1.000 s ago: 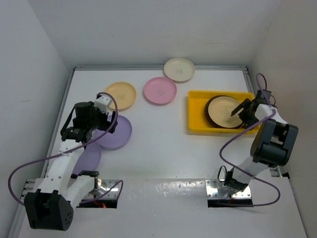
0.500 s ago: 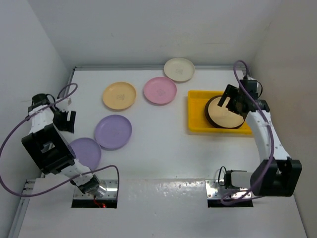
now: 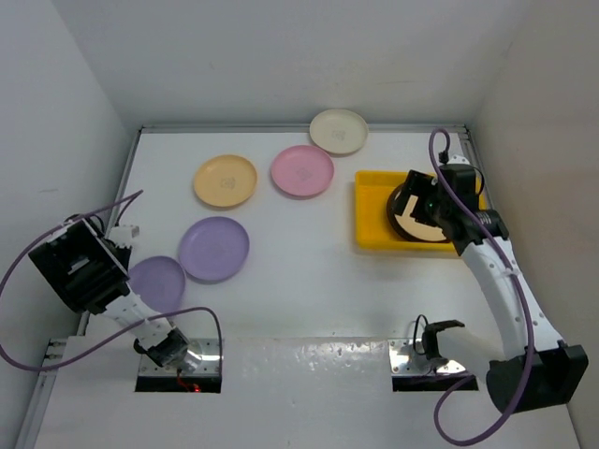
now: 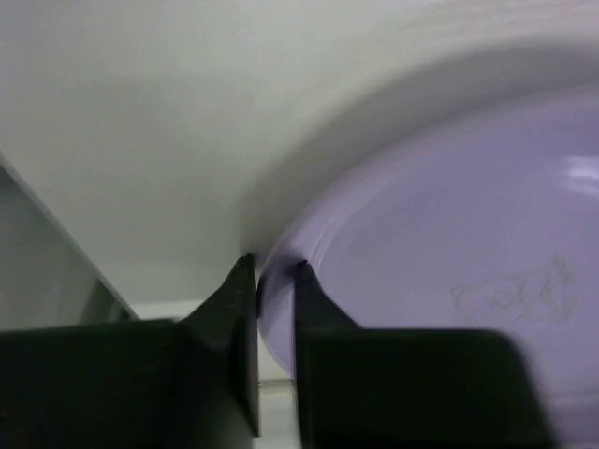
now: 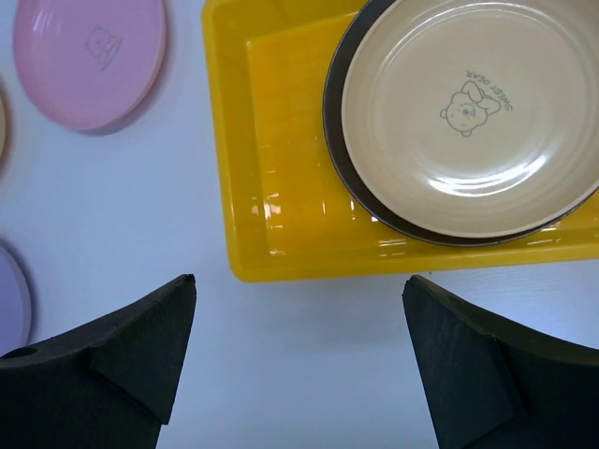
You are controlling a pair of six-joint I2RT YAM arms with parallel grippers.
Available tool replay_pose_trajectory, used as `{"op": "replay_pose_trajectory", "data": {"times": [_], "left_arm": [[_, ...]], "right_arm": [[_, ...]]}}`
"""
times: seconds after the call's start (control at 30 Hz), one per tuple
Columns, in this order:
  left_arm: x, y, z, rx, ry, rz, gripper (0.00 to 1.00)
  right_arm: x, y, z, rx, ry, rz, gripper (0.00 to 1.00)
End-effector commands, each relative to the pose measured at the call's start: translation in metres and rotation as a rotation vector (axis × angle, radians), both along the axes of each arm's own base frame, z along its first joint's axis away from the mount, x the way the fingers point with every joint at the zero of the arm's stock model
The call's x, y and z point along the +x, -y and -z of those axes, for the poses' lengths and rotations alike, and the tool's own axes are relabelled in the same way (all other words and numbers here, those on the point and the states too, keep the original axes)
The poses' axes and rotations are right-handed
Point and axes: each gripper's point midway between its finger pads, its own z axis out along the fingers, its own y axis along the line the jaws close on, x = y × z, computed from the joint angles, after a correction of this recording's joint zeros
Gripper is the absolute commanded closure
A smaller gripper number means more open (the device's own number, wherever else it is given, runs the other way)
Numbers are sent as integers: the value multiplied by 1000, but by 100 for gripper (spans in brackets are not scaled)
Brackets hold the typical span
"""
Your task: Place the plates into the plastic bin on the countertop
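Shows, from above, a flat white glossy surface [image 3: 309, 271] with thin metal edging [image 3: 299, 127] along its far side. Closes it in with plain white walls [image 3: 281, 56] at the left, far and right. Seats two white and black arms on metal base plates [image 3: 309, 360] at the near edge, each trailing a looped purple cable [image 3: 19, 281].

Places a bright yellow plastic bin [image 3: 370, 215] toward the right of the surface, near the right wall. Holds inside it, in the right-hand part, a cream plate [image 3: 416, 210] with a small bear print, stacked on a dark plate. Leaves the left part of the bin bare.

Spreads five loose plates over the far and left areas:
- a cream plate [image 3: 339, 131] in the far middle, by the back edging
- a pink plate [image 3: 302, 171] just nearer and to its left
- a yellow-orange plate [image 3: 226, 181] left of the pink one
- a purple plate [image 3: 214, 249] nearer still
- a second purple plate [image 3: 159, 283] near the left edge, just beside the first

Sets the left end effector [image 4: 274, 271] low at that second purple plate, fingers drawn close together and pinching its rim. Hangs the right end effector [image 5: 299, 281] above the near-left side of the bin, fingers spread wide apart and gripping nothing.
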Motion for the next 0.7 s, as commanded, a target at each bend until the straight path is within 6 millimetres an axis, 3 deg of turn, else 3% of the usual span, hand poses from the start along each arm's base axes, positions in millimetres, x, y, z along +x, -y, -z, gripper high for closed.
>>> {"op": "replay_pose_trajectory", "data": {"times": [0.0, 0.03, 0.13, 0.17, 0.2, 0.27, 0.3, 0.33, 0.37, 0.4, 0.47, 0.5, 0.53, 0.6, 0.63, 0.67], "left_arm": [[-1, -25, 11, 21, -3, 5, 99], [-4, -23, 8, -5, -7, 21, 100], [12, -32, -29, -42, 110, 7, 100], [37, -46, -61, -27, 225, 10, 100], [47, -49, -82, -28, 283, 12, 100], [61, -43, -130, -33, 389, 36, 100], [84, -42, -171, -10, 503, 84, 100], [93, -34, -193, -9, 547, 101, 100], [98, -20, -217, -15, 586, 100, 100], [120, -1, -256, -9, 683, 164, 100], [141, 36, -293, -44, 792, 207, 100], [155, 80, -314, -64, 848, 312, 100], [163, 101, -322, -72, 871, 344, 100], [173, 133, -330, -104, 887, 352, 100], [179, 162, -339, -141, 908, 410, 100], [180, 178, -343, -175, 911, 419, 100]], "right_arm": [[-3, 1, -22, -1, 78, 23, 10], [-4, 2, -24, -8, 82, 30, 12], [-7, -1, -32, -14, 101, 14, 15], [-9, -6, -33, -8, 102, -7, 16], [-9, -10, -36, -9, 109, -26, 19], [-9, -19, -39, -6, 113, -67, 30], [-10, -28, -44, -2, 125, -97, 34], [-10, -32, -44, 1, 122, -107, 47], [-7, -35, -49, 2, 134, -110, 51], [-8, -47, -52, 14, 142, -139, 54], [-2, -55, -60, 13, 173, -147, 51], [-4, -72, -64, 35, 186, -187, 49], [5, -82, -72, 46, 218, -202, 47], [5, -100, -77, 54, 226, -251, 45], [11, -113, -87, 61, 233, -271, 45], [8, -126, -92, 69, 239, -307, 41]]}}
